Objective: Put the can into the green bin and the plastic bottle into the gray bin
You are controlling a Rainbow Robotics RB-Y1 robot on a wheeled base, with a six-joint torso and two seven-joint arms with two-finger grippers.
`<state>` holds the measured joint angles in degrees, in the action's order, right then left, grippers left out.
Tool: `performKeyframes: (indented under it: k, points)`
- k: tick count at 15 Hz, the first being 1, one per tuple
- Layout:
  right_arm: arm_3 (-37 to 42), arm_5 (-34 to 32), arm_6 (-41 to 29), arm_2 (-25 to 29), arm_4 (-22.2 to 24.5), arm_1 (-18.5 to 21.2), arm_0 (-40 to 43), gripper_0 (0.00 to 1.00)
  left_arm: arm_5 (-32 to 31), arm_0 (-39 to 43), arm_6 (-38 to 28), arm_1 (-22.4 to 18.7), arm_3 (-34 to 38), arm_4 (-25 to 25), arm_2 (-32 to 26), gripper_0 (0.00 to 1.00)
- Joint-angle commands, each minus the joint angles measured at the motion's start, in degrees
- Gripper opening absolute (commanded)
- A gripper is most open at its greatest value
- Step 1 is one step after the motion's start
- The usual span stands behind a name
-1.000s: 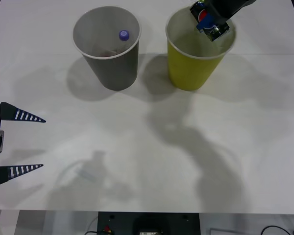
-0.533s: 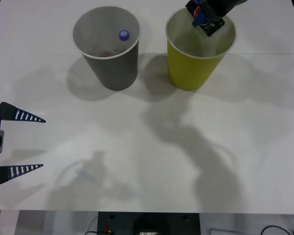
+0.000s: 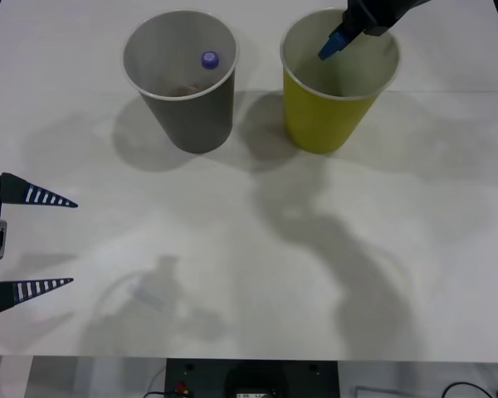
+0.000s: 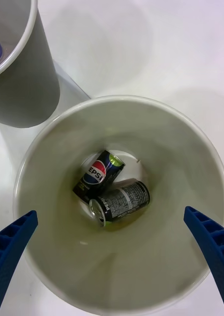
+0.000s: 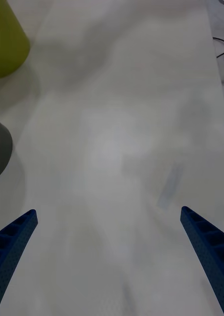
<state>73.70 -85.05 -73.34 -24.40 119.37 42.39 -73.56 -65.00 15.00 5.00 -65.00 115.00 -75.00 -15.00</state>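
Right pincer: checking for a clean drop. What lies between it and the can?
Nothing: in the right wrist view the open right pincer hangs over the green bin; the can lies at its bottom.

Bright, even overhead light; my arms cast soft gray shadows across the white table [image 3: 448, 207]; focus is sharp.

A white table [image 3: 232, 249] has dark cables [image 3: 473, 388] beyond its near edge.

Worktop [image 3: 249, 249]: matt white, smooth. Green bin [image 4: 121, 123]: pale, matt, smooth inside wall, paper-like. Gray bin [image 3: 201, 116]: matt outer wall. Can [image 4: 98, 175]: glossy printed metal; a second can [image 4: 120, 201] beside it has a bright metal top. Fingers [image 4: 13, 242]: ribbed blue plastic
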Motion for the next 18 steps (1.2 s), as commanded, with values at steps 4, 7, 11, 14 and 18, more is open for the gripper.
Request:
performKeyframes:
  k: [4,7,11,14,18]
  points:
    - [9.18,-4.95,3.73,9.2,-3.36,3.66,5.62,1.0,0.0,0.0,0.0,0.0,0.0,0.0,0.0,1.0]
    - [18.76,-4.95,5.31,15.0,-5.73,6.12,14.32,1.0,0.0,0.0,0.0,0.0,0.0,0.0,0.0,1.0]
    - [25.35,-4.95,10.41,21.68,-12.5,9.55,23.98,1.0,0.0,0.0,0.0,0.0,0.0,0.0,0.0,1.0]
    - [28.61,-4.77,12.17,22.64,-15.4,11.75,28.64,1.0,0.0,0.0,0.0,0.0,0.0,0.0,0.0,1.0]
    - [32.12,-2.22,21.75,26.51,-18.03,12.72,37.17,1.0,0.0,0.0,0.0,0.0,0.0,0.0,0.0,1.0]
